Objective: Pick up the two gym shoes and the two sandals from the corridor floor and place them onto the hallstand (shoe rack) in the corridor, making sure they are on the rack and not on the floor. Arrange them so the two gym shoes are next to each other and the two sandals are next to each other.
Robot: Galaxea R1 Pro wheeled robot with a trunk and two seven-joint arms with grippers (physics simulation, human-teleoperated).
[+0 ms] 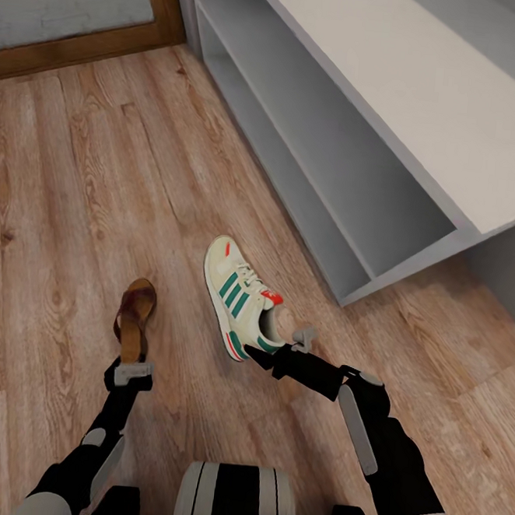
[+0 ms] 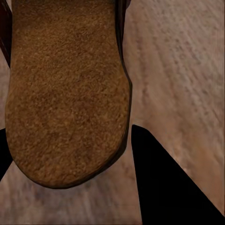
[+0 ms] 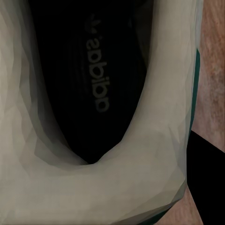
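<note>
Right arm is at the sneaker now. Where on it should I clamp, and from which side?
Grip the gym shoe by its heel collar, from behind and above. The heel faces the right gripper, the opening points up, and that padded rim looks narrow enough for one finger inside and one outside.

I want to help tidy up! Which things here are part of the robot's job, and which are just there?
Part of the job:
- gym shoe, at the right claw
- sandal, at the left claw
- hallstand, where the shoes go
- corridor floor, where they lie now

Just there:
- brown wooden frame along the floor
</note>
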